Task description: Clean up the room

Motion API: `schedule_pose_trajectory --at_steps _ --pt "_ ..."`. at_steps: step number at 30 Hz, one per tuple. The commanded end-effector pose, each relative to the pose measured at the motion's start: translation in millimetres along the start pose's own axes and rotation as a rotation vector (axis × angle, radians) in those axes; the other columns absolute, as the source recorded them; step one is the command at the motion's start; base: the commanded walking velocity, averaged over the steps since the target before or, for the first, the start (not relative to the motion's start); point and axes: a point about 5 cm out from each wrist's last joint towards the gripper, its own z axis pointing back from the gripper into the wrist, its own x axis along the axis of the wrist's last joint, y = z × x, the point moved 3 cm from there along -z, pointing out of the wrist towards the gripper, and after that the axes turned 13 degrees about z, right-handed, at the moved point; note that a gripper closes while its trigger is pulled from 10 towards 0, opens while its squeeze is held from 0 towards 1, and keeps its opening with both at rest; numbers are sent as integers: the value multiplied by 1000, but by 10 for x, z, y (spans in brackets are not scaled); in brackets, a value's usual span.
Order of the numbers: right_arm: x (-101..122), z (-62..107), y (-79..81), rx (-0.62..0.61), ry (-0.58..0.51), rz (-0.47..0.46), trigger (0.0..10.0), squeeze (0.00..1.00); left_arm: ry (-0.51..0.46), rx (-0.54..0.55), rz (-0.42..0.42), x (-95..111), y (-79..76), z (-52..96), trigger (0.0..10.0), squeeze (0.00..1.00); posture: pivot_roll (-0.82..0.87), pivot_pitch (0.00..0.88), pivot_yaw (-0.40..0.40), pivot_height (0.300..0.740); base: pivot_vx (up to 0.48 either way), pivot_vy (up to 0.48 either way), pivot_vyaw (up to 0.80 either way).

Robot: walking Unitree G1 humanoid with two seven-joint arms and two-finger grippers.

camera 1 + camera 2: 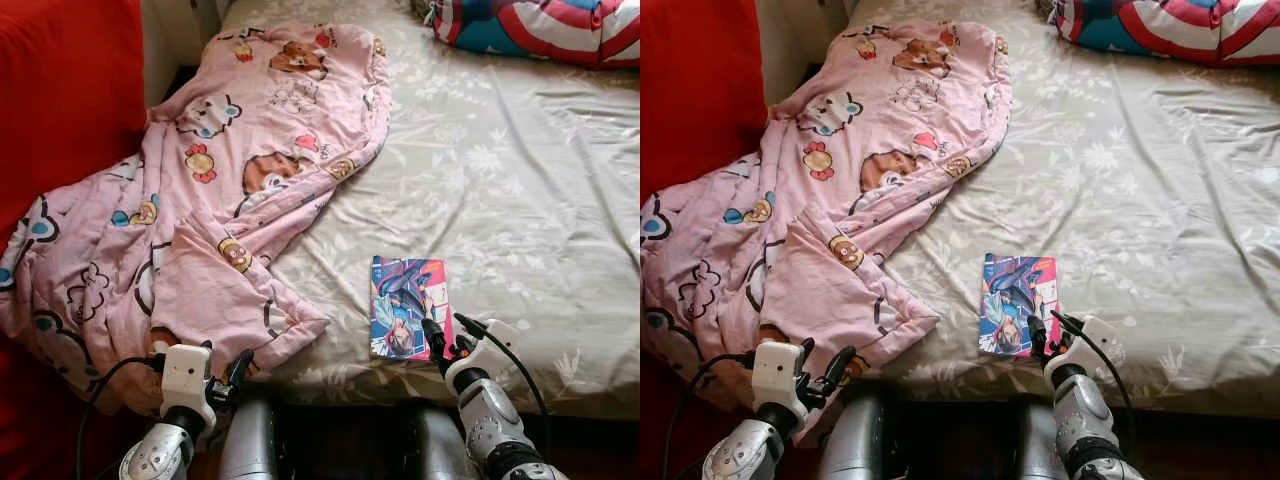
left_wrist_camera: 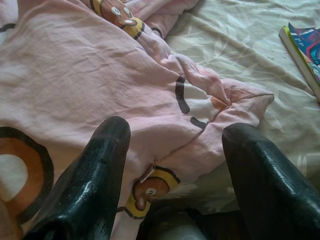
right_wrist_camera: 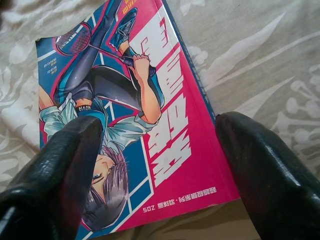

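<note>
Up close, right tool straddles comic book; fingers spread.

1. My right gripper has its fingers spread over the comic book, and my one finger covers part of the cover face, so that bit's hidden.
2. Small print by my fingertip is too tiny to read.
3. Past my left gripper, the pink blanket runs off frame.
4. Striped pillow is cut off, far beyond my fingers.
</note>
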Motion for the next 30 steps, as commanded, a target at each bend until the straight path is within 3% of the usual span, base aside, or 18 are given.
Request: schedule_pose_trajectory --at_steps 1,14,25,30 --pt "-128 40 -10 -1 42 -32 10000 0 29 15 -8 -37 56 67 10000 0 83 254 75 610 0 0 0" --pt "-223 84 -39 -5 59 -88 10000 0 52 16 -18 -35 68 160 10000 0 97 282 88 610 0 0 0" --pt "-318 120 4 28 60 -269 10000 0 66 20 -31 -33 80 199 10000 0 111 290 96 610 0 0 0" --pt "-374 150 14 42 55 -401 10000 0 75 24 -38 -38 92 213 10000 0 124 294 102 610 0 0 0"
